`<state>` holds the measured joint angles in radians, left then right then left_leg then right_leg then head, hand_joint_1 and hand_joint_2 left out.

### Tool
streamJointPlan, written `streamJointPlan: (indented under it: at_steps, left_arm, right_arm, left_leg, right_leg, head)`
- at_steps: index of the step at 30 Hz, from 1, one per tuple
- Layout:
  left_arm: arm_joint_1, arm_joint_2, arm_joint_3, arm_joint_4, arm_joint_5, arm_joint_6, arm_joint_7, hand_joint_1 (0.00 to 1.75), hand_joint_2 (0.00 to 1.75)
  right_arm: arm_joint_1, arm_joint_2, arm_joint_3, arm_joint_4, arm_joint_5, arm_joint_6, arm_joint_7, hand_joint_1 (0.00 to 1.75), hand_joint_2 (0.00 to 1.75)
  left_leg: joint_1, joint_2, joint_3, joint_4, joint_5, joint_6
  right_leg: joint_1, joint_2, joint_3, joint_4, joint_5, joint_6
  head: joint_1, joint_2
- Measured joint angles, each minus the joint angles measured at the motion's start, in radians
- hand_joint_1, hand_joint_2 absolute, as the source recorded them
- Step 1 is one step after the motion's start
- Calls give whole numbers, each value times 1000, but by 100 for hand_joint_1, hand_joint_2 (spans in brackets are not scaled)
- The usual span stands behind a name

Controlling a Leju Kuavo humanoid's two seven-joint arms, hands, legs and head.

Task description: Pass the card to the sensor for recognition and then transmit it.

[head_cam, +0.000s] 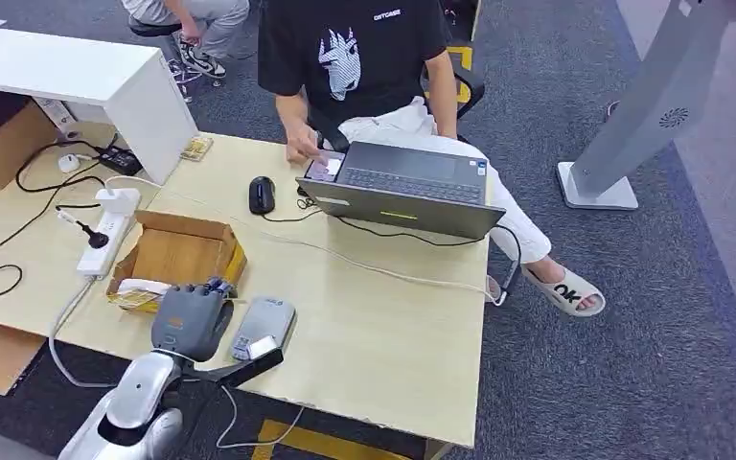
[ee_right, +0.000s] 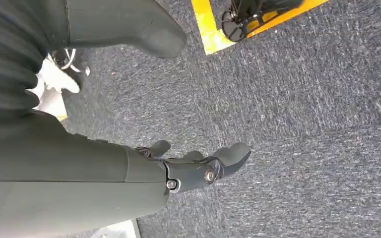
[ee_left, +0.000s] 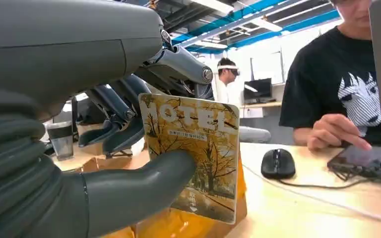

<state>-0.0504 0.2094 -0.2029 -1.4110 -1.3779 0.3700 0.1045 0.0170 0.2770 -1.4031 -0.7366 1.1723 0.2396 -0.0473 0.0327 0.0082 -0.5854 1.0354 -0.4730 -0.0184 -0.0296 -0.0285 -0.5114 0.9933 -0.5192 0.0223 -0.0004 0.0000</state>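
My left hand (head_cam: pixel 190 320) is over the near edge of the wooden table (head_cam: pixel 383 326), just in front of an open cardboard box (head_cam: pixel 180 251). In the left wrist view its thumb (ee_left: pixel 144 183) and fingers (ee_left: pixel 119 131) pinch a yellow hotel card (ee_left: pixel 198 153) printed with autumn trees, held upright. A grey card sensor (head_cam: pixel 264 326) lies flat on the table right beside that hand, on its right. My right hand (ee_right: pixel 198 168) hangs over dark carpet, fingers apart and holding nothing.
A person in a black T-shirt (head_cam: pixel 355 48) sits across the table, touching a phone (head_cam: pixel 326 169) beside a laptop (head_cam: pixel 402 187). A black mouse (head_cam: pixel 262 195), a power strip (head_cam: pixel 105 230) and cables lie on the table. A white kiosk stand (head_cam: pixel 632 115) stands at the right.
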Motion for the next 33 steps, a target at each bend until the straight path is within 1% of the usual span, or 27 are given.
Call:
streamJointPlan:
  at_steps: [6,12,17,24,33]
  left_arm:
    - [-19,-17,-8,48,-5,30,-7,175,175]
    - [-36,-40,-43,112,-26,69,-23,175,175]
    - [-40,-63,-74,158,-19,96,-35,175,175]
    - [-42,-87,-122,196,-5,95,-61,175,175]
    - [-50,-88,-145,207,9,89,-75,175,175]
  right_arm:
    - [-1,0,0,8,2,-13,-4,0,175]
    - [-3,0,0,24,3,-23,-10,0,175]
    - [-5,-3,0,43,19,-35,-18,0,175]
    - [-13,-11,0,80,20,-55,-30,0,175]
    - [-23,-16,0,104,20,-55,-34,0,175]
  left_leg:
    - [0,0,0,0,0,0]
    - [0,0,0,0,0,0]
    - [0,0,0,0,0,0]
    - [0,0,0,0,0,0]
    - [0,0,0,0,0,0]
  right_leg:
    - [0,0,0,0,0,0]
    - [0,0,0,0,0,0]
    - [0,0,0,0,0,0]
    - [0,0,0,0,0,0]
    - [0,0,0,0,0,0]
  head:
    - [0,0]
    - [0,0]
    - [0,0]
    - [0,0]
    - [0,0]
